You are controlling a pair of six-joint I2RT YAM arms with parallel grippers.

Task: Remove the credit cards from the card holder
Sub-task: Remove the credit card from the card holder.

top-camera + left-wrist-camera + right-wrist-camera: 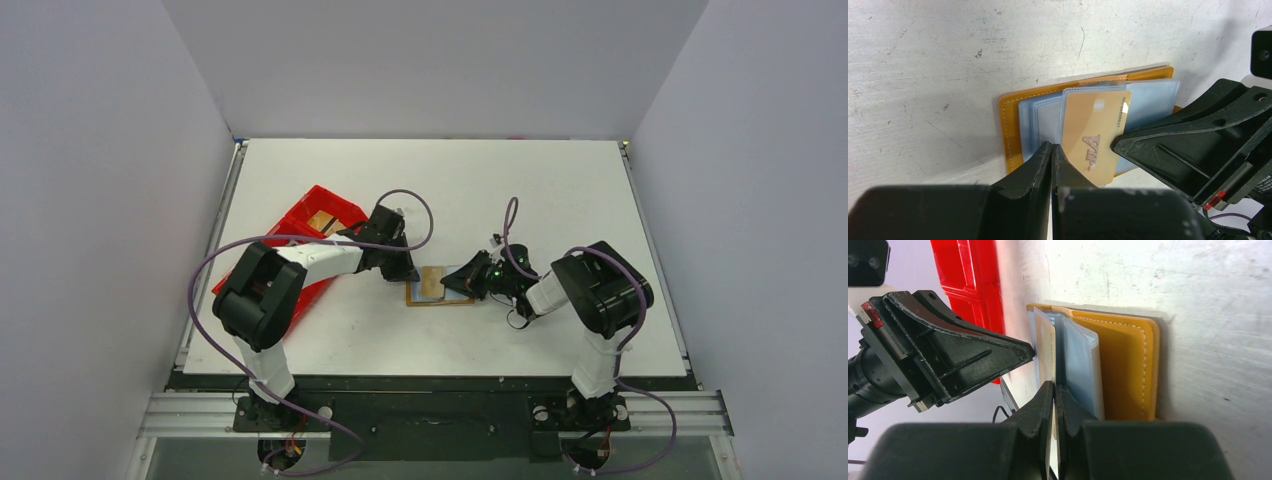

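**Operator:** Where is the card holder, and what is it made of?

**Guide:** You find the card holder lying open on the white, scuffed table. In the top view it sits slightly toward 6 o'clock from the table's centre. The red tray, of hard glossy plastic, sits at the holder's 10 o'clock. The cover is tan-orange and leather-like, a rectangle with rounded corners and a pale stitched seam along its edge. Inside are the sleeves: thin, translucent blue-grey plastic, fanned like pages.

**Operator:** And the credit cards?

**Guide:** You see two credit cards, one in the red tray and one on the holder, a stiff, flat, gold-tan rectangle with rounded corners and silver "VIP" lettering. It lies tilted across the sleeves, and one corner overhangs the cover's edge.

**Operator:** How do the grippers stand?

**Guide:** The left gripper is at the holder's 9 o'clock. Its matte black fingers are pressed together with nothing between them, and the tip is at the sleeves just beside the card. The right gripper is at 3 o'clock, also closed. A pale sliver in line with the card's edge runs between its fingers, so it pinches the credit card.
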